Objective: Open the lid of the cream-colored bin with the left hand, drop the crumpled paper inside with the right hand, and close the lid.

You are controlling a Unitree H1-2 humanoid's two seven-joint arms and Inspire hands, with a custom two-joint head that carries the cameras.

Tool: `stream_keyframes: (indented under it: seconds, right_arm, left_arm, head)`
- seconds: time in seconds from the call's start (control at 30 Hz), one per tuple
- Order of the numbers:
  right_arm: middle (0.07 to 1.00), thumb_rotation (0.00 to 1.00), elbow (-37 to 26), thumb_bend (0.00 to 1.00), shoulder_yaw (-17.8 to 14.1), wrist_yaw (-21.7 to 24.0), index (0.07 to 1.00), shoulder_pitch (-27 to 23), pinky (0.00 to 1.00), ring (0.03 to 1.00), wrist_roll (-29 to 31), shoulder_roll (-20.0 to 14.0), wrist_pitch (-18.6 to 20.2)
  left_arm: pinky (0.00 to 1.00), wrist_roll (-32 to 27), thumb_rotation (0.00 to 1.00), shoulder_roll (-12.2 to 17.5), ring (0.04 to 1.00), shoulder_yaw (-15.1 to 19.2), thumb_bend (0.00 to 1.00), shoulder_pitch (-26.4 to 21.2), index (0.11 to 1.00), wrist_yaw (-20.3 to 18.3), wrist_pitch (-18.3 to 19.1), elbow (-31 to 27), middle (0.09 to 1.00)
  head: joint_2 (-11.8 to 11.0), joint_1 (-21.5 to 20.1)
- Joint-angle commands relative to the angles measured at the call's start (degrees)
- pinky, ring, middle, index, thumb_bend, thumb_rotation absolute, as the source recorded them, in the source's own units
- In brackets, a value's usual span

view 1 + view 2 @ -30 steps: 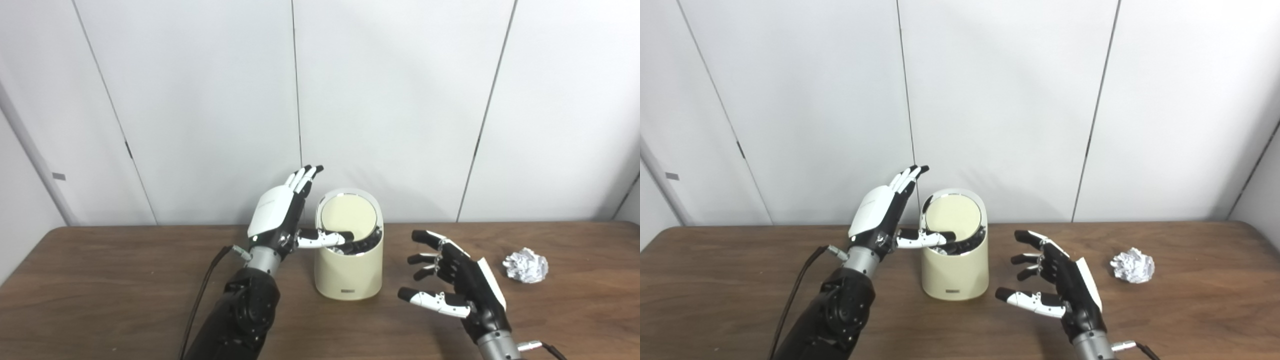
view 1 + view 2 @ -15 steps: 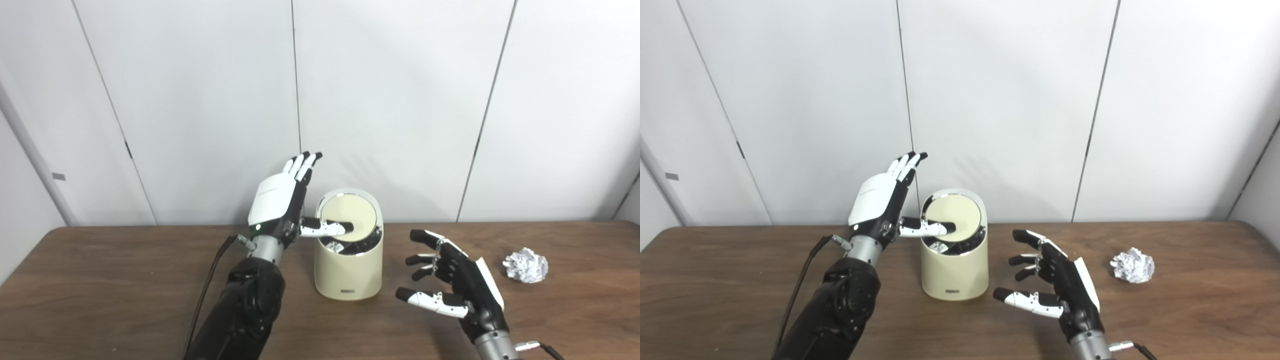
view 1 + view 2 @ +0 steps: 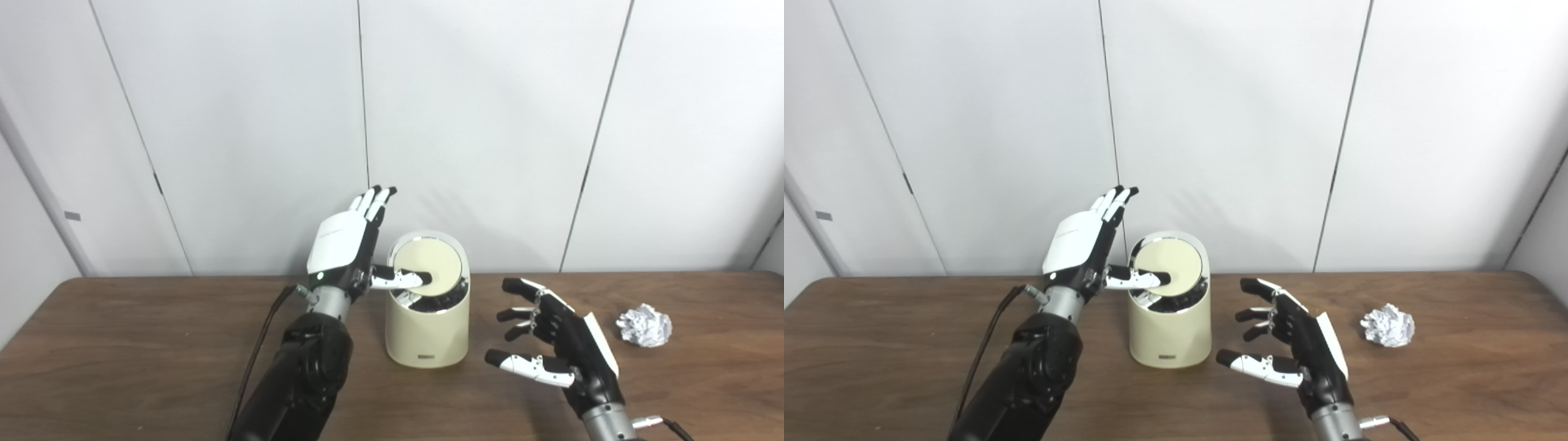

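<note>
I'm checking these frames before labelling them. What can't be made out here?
- Inside of the bin: both views, hidden under the closed lid and the left hand's thumb.
- Whether that thumb touches the lid: unclear in both.
- Small label low on the bin's front: too small to read.
- Right hand's wrist: cut by the bottom edge.
- Crumpled paper's folds: too small.

Left hand point(image 3: 343, 251) thumb lies across the tilted lid point(image 3: 427, 267) of the bin point(image 3: 427, 334); paper point(image 3: 644, 325) lies on the bench point(image 3: 122, 355).
</note>
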Motion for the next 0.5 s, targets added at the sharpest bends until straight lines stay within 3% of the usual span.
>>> stream_keyframes:
  seconds: [0.0,0.33,0.47]
  right_arm:
    - [0.804,0.17,-1.8,0.71,0.1,-0.4,0.754,-1.9,0.47,0.628,0.1,-0.1,-1.9]
    - [0.798,0.16,-2.0,0.71,0.1,-0.4,0.752,-1.9,0.46,0.620,0.1,-0.1,-2.5]
    - [0.801,0.16,-2.5,0.70,0.3,-0.3,0.754,-1.8,0.47,0.626,-0.1,-0.1,-2.3]
  left_arm:
    - [0.81,1.5,0.28,0.6,0.986,-0.4,0.99,-3.2,1.000,0.1,0.3,-1.8,1.000]
    - [0.79,3.8,0.22,1.4,0.975,-2.6,1.00,-3.5,1.000,-1.5,1.7,-1.6,1.000]
    - [0.79,8.4,0.22,2.6,0.967,-5.2,1.00,-4.1,1.000,-2.1,2.7,-1.5,1.000]
  head:
    - [0.1,0.0]
    - [0.6,-0.3]
    - [0.9,-0.3]
